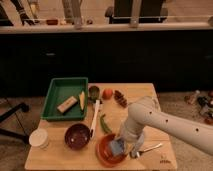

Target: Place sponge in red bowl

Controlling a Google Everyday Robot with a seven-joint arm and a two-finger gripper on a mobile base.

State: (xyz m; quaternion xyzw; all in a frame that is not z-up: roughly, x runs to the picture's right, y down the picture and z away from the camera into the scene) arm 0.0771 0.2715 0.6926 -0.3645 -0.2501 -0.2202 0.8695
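Near the desk's [150, 92] front edge, the hand [120, 146] pinched the sponge [117, 147], seemingly light and squashy, over the red bowl [104, 153].

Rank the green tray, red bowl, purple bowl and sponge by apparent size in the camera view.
1. Green tray, clearly largest.
2. Red bowl and purple bowl: the red one is larger, though partly hidden by the arm.
3. Sponge, smallest, over the red bowl at the gripper.
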